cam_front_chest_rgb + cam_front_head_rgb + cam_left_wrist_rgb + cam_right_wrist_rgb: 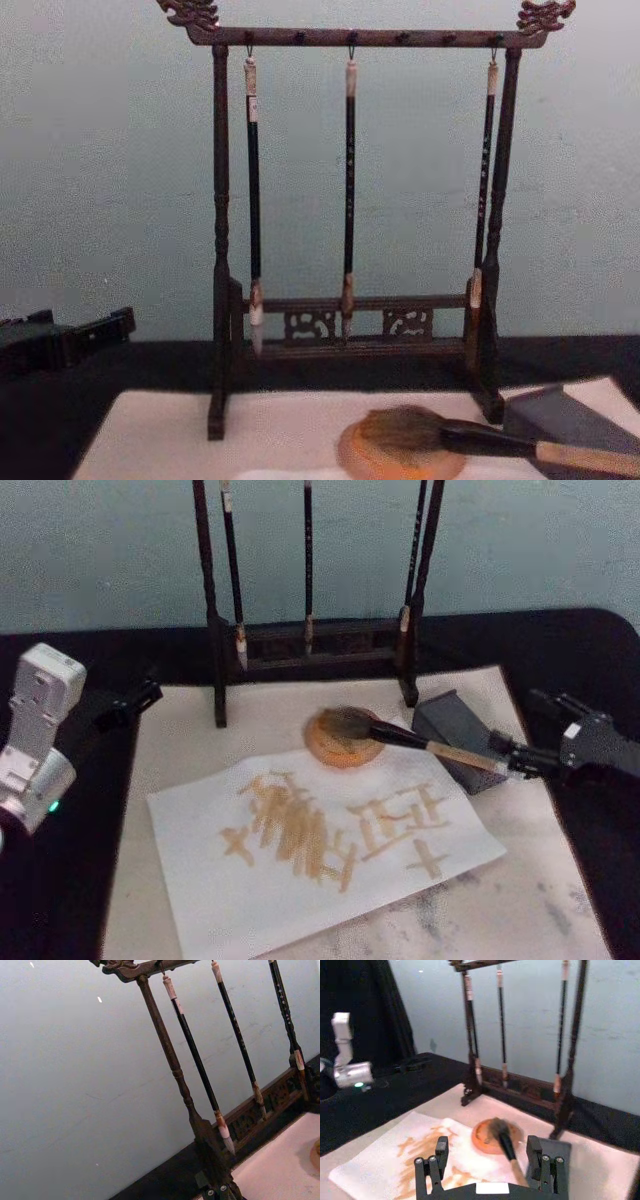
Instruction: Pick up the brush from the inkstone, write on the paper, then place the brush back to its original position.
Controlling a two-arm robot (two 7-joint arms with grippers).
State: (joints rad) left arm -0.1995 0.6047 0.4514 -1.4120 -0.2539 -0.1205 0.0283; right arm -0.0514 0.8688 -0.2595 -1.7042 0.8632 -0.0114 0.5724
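Between the right pincer's (490,1162) fingers, we lose the brush (502,1140) handle below the frame edge; grip contact unclear.

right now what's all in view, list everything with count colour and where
brush: 1, brown-grey head, tan handle, head on the inkstone, handle over the grey block
inkstone: 1, orange-brown, centre, behind the paper
paper: 1, white with tan strokes, front centre
grey block: 1, right of the inkstone
slim brushes: 3, dark, hanging on the rack
rack: 1, dark wood, rear
black cloth: 1, around the mat
left claw: black, left side, idle
right claw: black, open, at the handle's end
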